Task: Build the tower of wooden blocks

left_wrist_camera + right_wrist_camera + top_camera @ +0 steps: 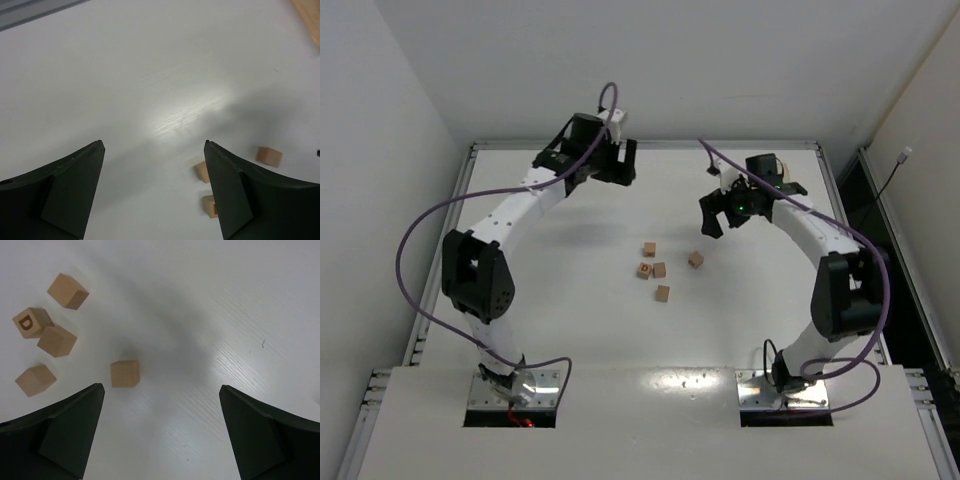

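Note:
Several small tan wood blocks lie singly on the white table (570,320), none stacked, so no tower shows. A loose cluster sits mid-table: one block (649,249), one with a dark letter (644,270), one beside it (659,269) and one nearer (663,293). A lone block (695,260) lies to their right. My left gripper (617,170) hovers at the back, near the middle, open (154,145) and empty, with blocks (202,171) beside its right finger. My right gripper (722,220) is open (162,387) above bare table; the lone block (125,373) lies just ahead of its left finger (75,420).
White walls enclose the table on the left, back and right. A metal rail (468,165) runs along the left edge. Purple cables (415,230) loop off both arms. A tan edge (309,17) shows at the top right corner of the left wrist view.

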